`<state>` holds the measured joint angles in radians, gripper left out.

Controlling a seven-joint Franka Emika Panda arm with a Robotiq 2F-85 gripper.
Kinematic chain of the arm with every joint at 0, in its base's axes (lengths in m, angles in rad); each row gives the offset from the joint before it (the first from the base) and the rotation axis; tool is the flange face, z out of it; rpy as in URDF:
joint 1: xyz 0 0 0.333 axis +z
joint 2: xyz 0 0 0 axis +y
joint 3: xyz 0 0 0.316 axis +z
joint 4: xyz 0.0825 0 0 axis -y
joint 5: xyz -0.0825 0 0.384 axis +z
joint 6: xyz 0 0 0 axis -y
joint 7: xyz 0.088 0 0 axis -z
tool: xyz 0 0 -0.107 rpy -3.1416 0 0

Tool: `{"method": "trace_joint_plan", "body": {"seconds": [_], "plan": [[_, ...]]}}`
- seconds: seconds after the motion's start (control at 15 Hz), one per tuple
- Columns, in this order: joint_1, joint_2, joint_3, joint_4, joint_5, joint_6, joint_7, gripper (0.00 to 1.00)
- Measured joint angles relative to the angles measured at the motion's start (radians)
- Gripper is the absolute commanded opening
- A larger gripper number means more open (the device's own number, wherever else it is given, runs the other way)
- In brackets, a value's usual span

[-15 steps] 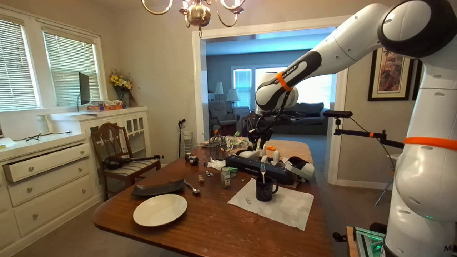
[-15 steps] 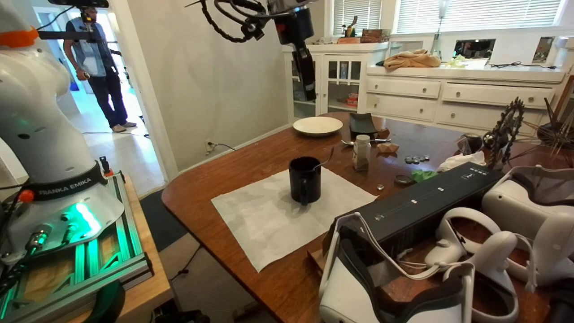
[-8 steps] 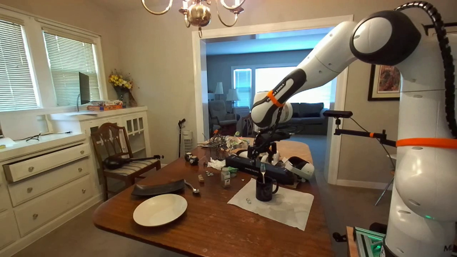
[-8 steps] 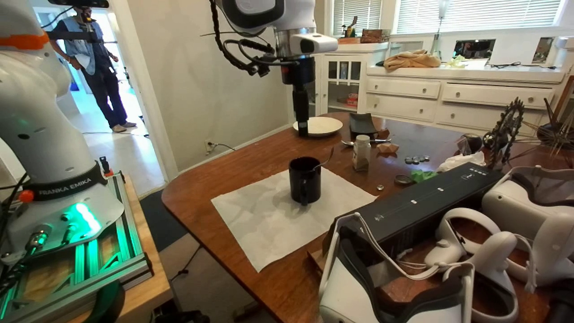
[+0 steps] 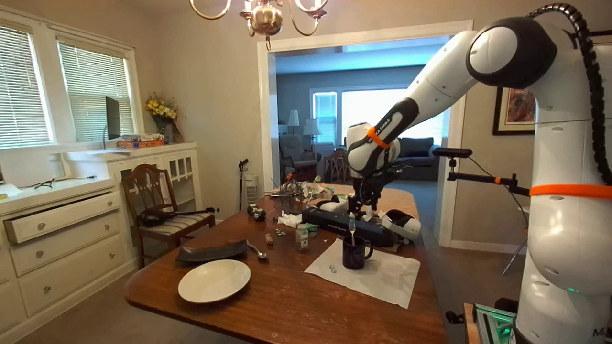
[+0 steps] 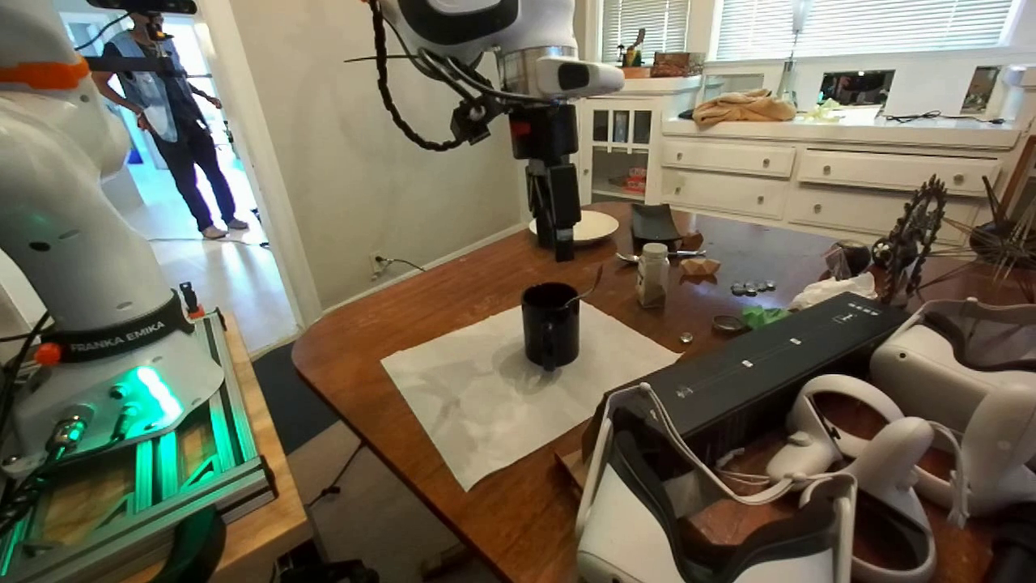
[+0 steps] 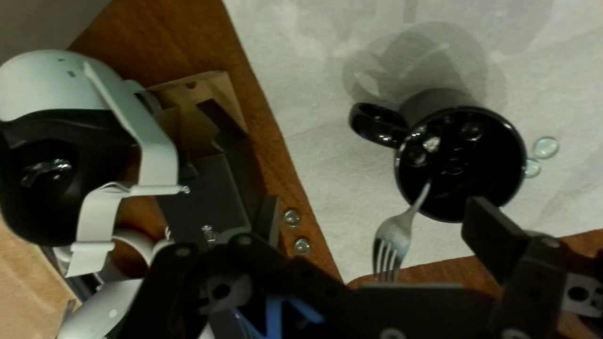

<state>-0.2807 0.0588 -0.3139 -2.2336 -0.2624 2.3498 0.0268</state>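
The black two-finger gripper point(image 7: 374, 219) hangs near and above the mouth of a glossy black ceramic mug point(image 6: 538, 332), its fingers point(image 7: 492, 233) spread wide, released and gripping nothing. Nearest to it is a silver metal fork point(image 7: 396, 233), which leans in the mug with its tines up and out over the rim; in the wrist view it shows in the gap between the fingers, with no contact visible. The mug stands upright on a wrinkled white paper sheet point(image 6: 477, 397) laid on a brown wooden table point(image 6: 364, 348). Judged from how things lie, the gripper is in place over fork and mug, and the fork sits in the mug; a hold on either is not made. Two clear glass beads point(image 7: 545, 147) lie on the sheet just beside the mug, and two similar beads point(image 7: 292, 218) rest on the wood near the sheet's edge. Inside the mug, some round, shiny shapes are too dark to identify.
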Motion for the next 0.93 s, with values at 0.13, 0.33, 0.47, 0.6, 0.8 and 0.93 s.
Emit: {"method": "trace_joint_plan", "body": {"seconds": [0.13, 0.33, 0.47, 0.6, 0.8, 0.93], "plan": [[-0.017, -0.005, -0.016, 0.005, -0.078, 0.006, -0.072, 1.0], [-0.033, 0.003, -0.025, 0.019, -0.171, 0.066, -0.162, 1.0], [-0.034, 0.019, -0.025, 0.033, -0.199, 0.136, -0.225, 1.0], [-0.035, 0.042, -0.021, 0.044, -0.197, 0.227, -0.304, 1.0], [-0.041, 0.085, -0.003, 0.048, -0.122, 0.37, -0.467, 1.0], [-0.056, 0.11, 0.03, 0.038, -0.03, 0.428, -0.589, 1.0]]}}
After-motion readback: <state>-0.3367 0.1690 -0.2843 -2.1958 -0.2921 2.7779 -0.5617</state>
